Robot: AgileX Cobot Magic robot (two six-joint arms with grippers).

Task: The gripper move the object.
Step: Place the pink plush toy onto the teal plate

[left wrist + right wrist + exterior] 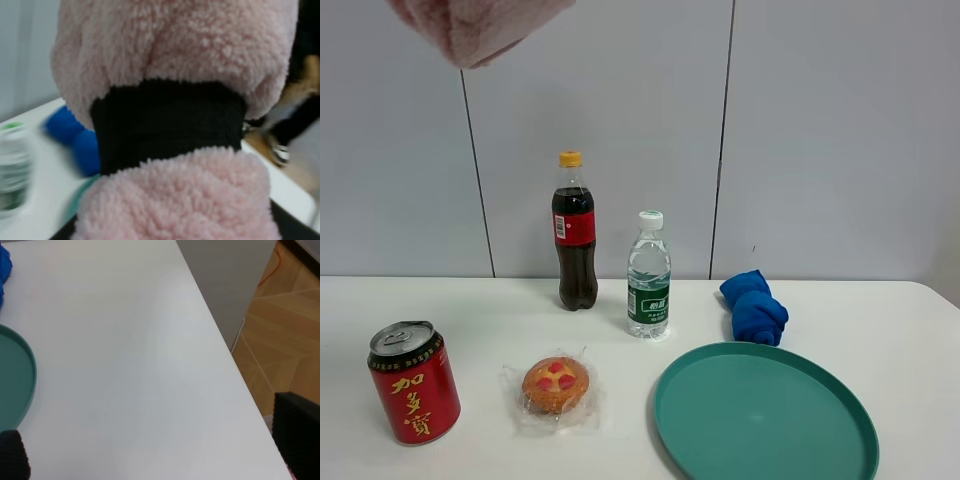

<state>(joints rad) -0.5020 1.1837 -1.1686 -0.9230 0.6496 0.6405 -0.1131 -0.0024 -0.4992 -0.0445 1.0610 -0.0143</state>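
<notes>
Holding pink towel (480,25) clenched in left jaws, high over bench (900,320) left side; right jaws spread, empty; set-down pending.

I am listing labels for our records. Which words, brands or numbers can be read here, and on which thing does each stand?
"加多宝": yellow characters on the red metal can.
Red label of the dark cola bottle: white print, too small to read.
Green label of the clear water bottle: white mark, too small to read.
</notes>
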